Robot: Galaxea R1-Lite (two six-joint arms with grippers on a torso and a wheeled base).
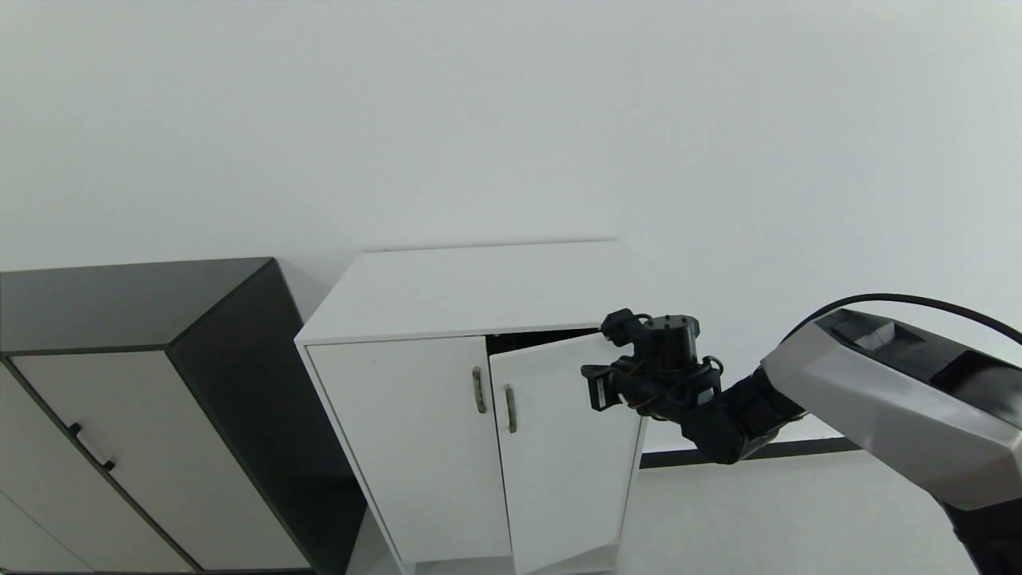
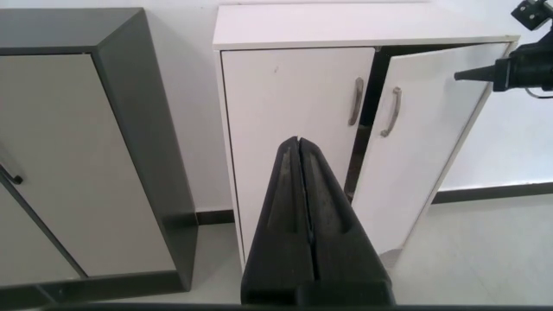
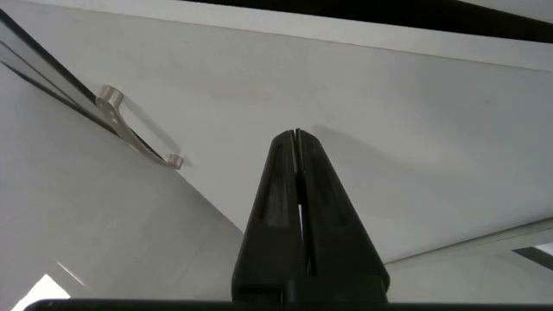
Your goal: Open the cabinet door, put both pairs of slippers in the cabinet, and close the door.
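Cabinet door (image 1: 567, 447) stands ajar; we hold the right gripper (image 3: 297, 138) beside it, left gripper (image 2: 298, 142) back, both pressed together.

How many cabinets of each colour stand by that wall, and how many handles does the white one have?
White wooden cabinet: 1
Black-sided cabinet with pale front: 1
Silver metal handles on the white doors: 2
Total: 4

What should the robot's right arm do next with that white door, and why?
Probably press the right door gently shut: it stands slightly ajar, and the right tool, closed, sits at its front face, placed to push, not to pull the handle.
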